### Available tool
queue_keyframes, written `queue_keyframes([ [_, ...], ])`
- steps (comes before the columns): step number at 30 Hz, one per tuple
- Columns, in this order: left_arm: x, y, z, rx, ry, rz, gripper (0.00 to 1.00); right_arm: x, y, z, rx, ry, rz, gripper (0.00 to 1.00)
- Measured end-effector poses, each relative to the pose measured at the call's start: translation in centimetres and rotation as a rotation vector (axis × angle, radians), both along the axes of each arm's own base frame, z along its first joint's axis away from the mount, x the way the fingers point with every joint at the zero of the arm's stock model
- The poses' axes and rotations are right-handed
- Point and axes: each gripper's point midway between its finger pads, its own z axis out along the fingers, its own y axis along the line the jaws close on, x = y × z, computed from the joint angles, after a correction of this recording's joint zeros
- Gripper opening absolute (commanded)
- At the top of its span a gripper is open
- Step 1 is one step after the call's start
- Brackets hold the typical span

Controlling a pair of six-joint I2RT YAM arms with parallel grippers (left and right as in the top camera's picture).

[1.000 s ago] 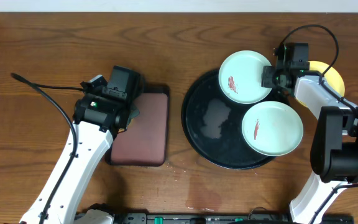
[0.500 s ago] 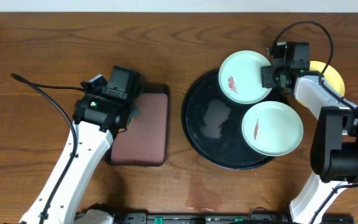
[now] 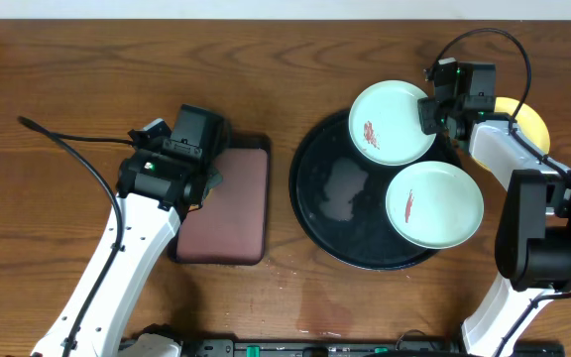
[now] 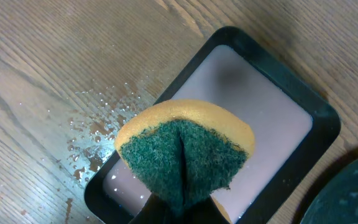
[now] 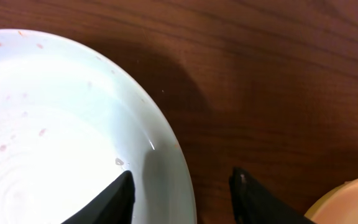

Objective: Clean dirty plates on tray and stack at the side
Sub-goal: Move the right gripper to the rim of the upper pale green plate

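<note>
A mint-green dirty plate (image 3: 390,121) with red smears leans on the far rim of the black tray (image 3: 350,208); a second mint plate (image 3: 434,205) lies at the tray's right. The yellow plate (image 3: 526,121) shows behind the right arm, off the tray. My right gripper (image 3: 436,114) is at the first plate's right edge. In the right wrist view this plate (image 5: 55,124) has its rim between my right gripper's (image 5: 182,177) spread fingers, with a gap at the outer finger. My left gripper (image 4: 179,214) is shut on a folded green-and-yellow sponge (image 4: 185,152).
A small maroon tray (image 3: 231,208) with a black rim lies under the sponge; its wet floor (image 4: 272,118) shows in the left wrist view. Water drops (image 4: 95,134) dot the wood beside it. A black cable (image 3: 67,144) runs left of the left arm.
My right gripper has shifted slightly toward the far side along the plate's edge. The plates and the left arm have not moved.
</note>
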Motion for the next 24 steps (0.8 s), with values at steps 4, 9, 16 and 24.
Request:
queue_keyframes([
  [4,0.01,0.00,0.00,0.000,0.000,0.000,0.08,-0.19,0.05,-0.15,0.001,0.010,0.004,0.43],
  [9,0.03,-0.01,0.00,0.000,-0.001,0.000,0.07,-0.36,0.06,-0.29,0.001,0.019,0.004,0.43],
  [16,0.03,-0.01,0.00,0.000,-0.001,0.000,0.07,-0.42,-0.20,-0.34,0.001,0.022,0.000,0.27],
  [24,0.07,-0.02,0.02,-0.001,-0.003,0.000,0.07,-0.62,-0.85,-0.51,0.004,0.033,-0.016,0.23],
])
